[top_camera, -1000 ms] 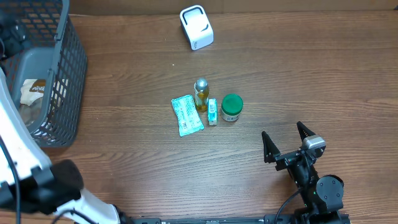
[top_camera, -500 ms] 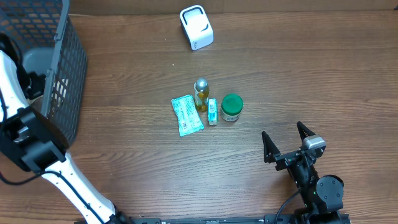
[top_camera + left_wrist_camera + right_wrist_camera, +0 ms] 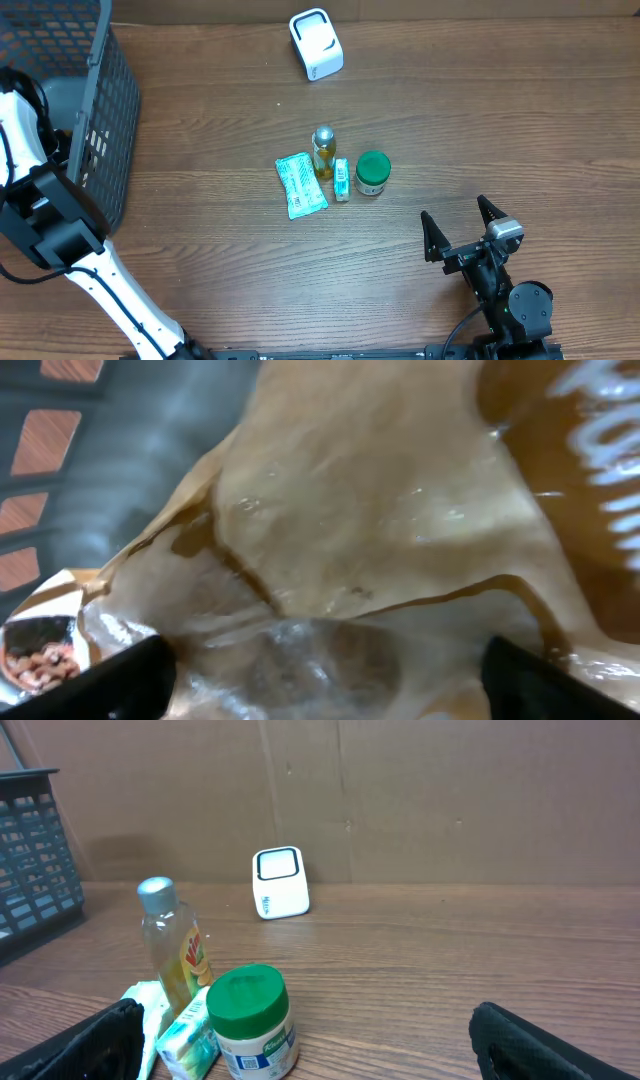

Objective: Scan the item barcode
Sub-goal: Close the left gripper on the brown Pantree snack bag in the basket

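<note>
Left arm (image 3: 45, 210) shifted into basket (image 3: 112, 110) | left fingers (image 3: 95, 682) spread over tan packet (image 3: 380, 510) | right fingers (image 3: 85, 1042) spread wide

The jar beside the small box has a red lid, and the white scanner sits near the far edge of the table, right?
No: the jar has a green lid, not red, as the overhead view shows. It stands beside the small box, and the white scanner sits near the far edge of the table.
</note>
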Motion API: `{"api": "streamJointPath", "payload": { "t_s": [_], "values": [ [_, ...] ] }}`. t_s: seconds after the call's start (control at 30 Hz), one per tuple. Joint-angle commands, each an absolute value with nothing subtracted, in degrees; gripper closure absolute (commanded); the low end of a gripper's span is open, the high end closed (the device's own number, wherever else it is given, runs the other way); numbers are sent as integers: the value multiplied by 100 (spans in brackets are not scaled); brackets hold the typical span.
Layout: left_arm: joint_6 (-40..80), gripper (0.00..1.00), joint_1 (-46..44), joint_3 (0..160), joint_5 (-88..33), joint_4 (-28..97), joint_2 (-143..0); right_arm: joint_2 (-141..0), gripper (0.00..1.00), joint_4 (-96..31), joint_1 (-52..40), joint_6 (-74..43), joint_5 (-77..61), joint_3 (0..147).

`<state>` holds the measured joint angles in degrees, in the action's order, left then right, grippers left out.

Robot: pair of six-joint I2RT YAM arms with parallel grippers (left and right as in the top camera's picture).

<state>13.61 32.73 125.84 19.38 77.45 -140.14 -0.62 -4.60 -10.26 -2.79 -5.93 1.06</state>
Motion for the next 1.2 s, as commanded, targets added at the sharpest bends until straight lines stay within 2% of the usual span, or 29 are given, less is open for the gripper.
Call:
{"api": "streamJointPath", "payload": {
  "t_s": [0.0,0.1,0.27,0.4,0.47,0.5,0.57,0.6,0.63,0.7,0.9,0.93,0.97,1.0,1.17],
  "values": [
    [1361,12,3297,12136,1468,7518,-14241,-16,0,-438,-1055,-250,-552,47],
    [982,19,3284,12062,733,7349,-14241,-16,0,-438,-1055,-252,-552,47],
    [829,58,3205,12062,-117,7210,-14241,-19,0,-438,-1055,-250,-552,47],
    [615,63,3098,12062,-580,7087,-14241,-16,0,-438,-1055,-250,-552,47],
    [604,72,3026,12068,-558,7039,-14239,-16,0,-438,-1055,-250,-552,47],
    [593,81,2993,12103,-537,7035,-14237,-16,0,-438,-1055,-250,-552,47],
    [598,91,2967,12206,-541,7041,-14234,-16,0,-438,-1055,-252,-552,47],
    [598,92,2965,12256,-541,7048,-14230,-16,0,-438,-1055,-252,-552,47],
    [613,90,2963,12324,-541,7061,-14219,-16,0,-438,-1055,-250,-552,47],
    [648,71,2965,12416,-539,7067,-14173,-16,0,-438,-1055,-250,-552,47],
    [908,45,2969,12916,-377,7330,-13924,-16,0,-438,-1055,-250,-552,47],
    [976,29,2969,13017,-274,7376,-13858,-16,0,-438,-1055,-250,-552,47],
    [1052,5,2969,13124,-176,7435,-13782,-16,0,-438,-1055,-250,-552,47],
    [1125,0,2969,13214,-99,7491,-13712,-16,0,-438,-1055,-250,-552,47],
    [1203,0,2969,13303,54,7861,-13461,-16,0,-438,-1055,-250,-552,47]
  ]
}}
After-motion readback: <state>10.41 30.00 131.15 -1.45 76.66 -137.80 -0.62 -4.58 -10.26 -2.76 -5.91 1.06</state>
